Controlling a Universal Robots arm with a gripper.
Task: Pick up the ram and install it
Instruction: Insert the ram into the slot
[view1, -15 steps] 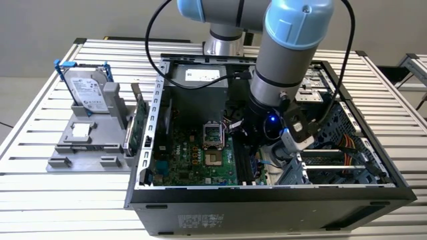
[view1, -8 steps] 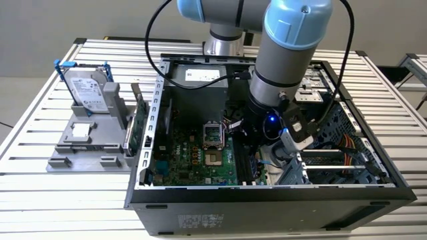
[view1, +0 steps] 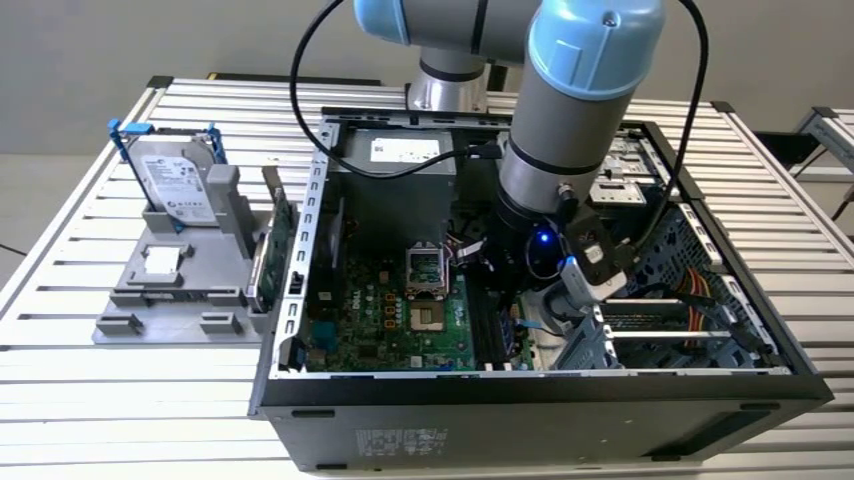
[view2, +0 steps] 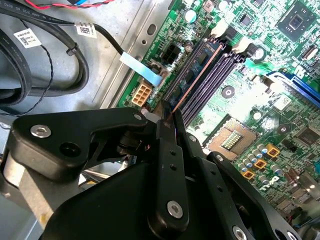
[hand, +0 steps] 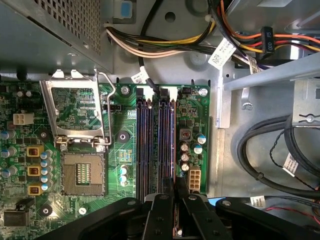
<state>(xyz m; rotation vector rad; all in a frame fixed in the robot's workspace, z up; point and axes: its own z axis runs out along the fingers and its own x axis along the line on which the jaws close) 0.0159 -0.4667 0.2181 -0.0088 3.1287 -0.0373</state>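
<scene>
The tool (view2: 167, 117) is clamped on the ram (view2: 197, 75), a long thin strip seen from its edge in the second wrist view. The two black fingers (view2: 170, 165) press together on the middle of the strip, so it stays straight and does not tip. The ram lies right along the dark slots (view2: 210, 75) on the green board (view2: 280, 80), lined up so it can go in the long way. I cannot tell if it sits fully down in a slot or just rests on top. At the far end of the slots are small white clips (view2: 219, 31) that grip a strip once it is in. In the first wrist view the tool (hand: 175, 200) hangs over the middle of the same slots (hand: 155, 145). Beside them is the square socket (hand: 80, 172) with its metal cover (hand: 72, 107) flipped up. In the exterior view the arm (view1: 567, 110) reaches down into the open computer case (view1: 534, 395). Farther off, on the counter (view1: 80, 390) at the exterior view's left, a gray stand (view1: 180, 290) holds a hard drive (view1: 180, 180) upright and a green card (view1: 283, 250) on edge, so they are easy to grab.
</scene>
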